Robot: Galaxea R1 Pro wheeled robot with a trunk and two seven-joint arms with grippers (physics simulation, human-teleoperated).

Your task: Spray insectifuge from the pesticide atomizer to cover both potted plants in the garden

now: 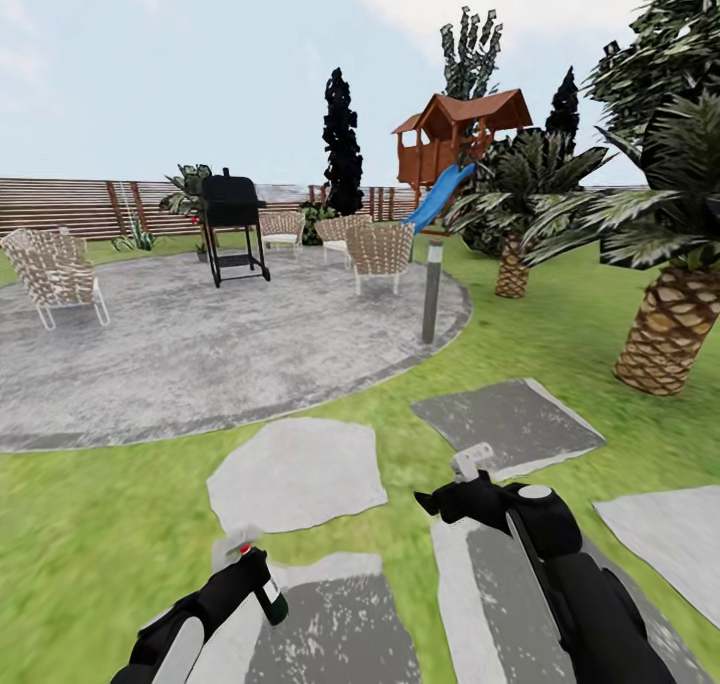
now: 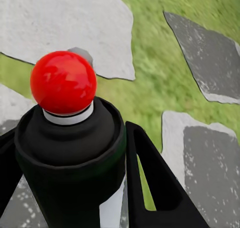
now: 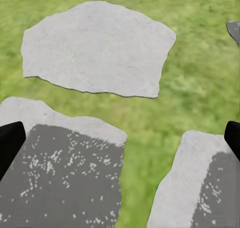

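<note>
My left gripper (image 1: 255,576) is shut on the pesticide atomizer (image 1: 268,592), a dark green bottle with a white label. It is held low over the garden's stepping stones. The left wrist view looks down on the atomizer's red tip (image 2: 63,82) and dark body, with a black finger (image 2: 150,183) pressed against its side. My right gripper (image 1: 436,504) hovers open and empty over a stone, its fingertips (image 3: 10,144) at the picture's edges. Far off by the fence, a small low rosette of green leaves (image 1: 134,238) may be one of the potted plants. No insectifuge is in view.
A round gravelly patio (image 1: 200,354) lies ahead with wicker chairs (image 1: 378,252), a black grill (image 1: 233,226) and a grey bollard lamp (image 1: 432,292) at its rim. Palms (image 1: 672,324) stand on the right lawn. A playhouse with a blue slide (image 1: 440,196) and the fence are behind.
</note>
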